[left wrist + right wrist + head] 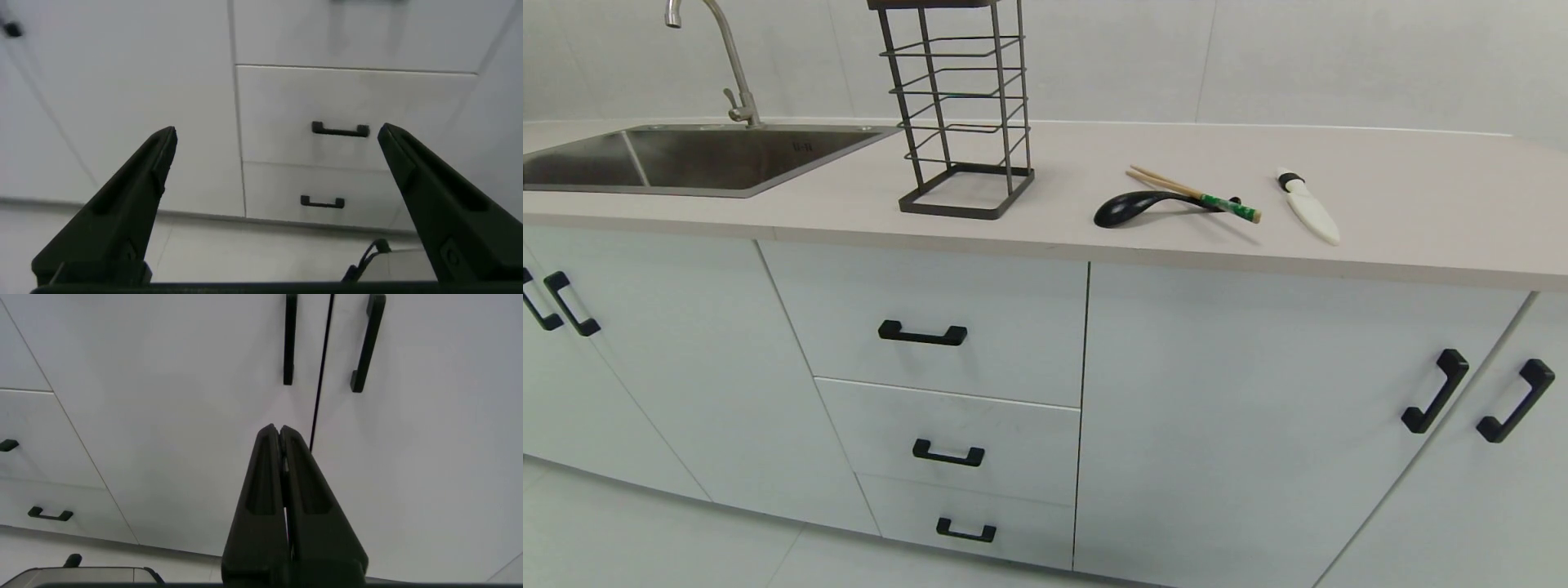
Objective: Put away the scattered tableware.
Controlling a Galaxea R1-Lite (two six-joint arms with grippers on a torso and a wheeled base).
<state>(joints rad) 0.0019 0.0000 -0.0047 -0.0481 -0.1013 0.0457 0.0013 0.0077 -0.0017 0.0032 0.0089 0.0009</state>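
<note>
Black left fingers (122,204) gape empty, drawer handles (340,131) between them. Right fingers (282,498) press together on nothing, door handles (290,339) beyond their tips.

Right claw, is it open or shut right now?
Shut. The right claw has both fingers pressed together, with nothing held between them.

countertop (1421,204): pale, sink (645,189) set in left end
wire rack (947,211): upright, beside sink
black spoon (1131,206): right of rack, chopsticks (1192,193) across handle
white utensil (1308,206): farther right, apart
</note>
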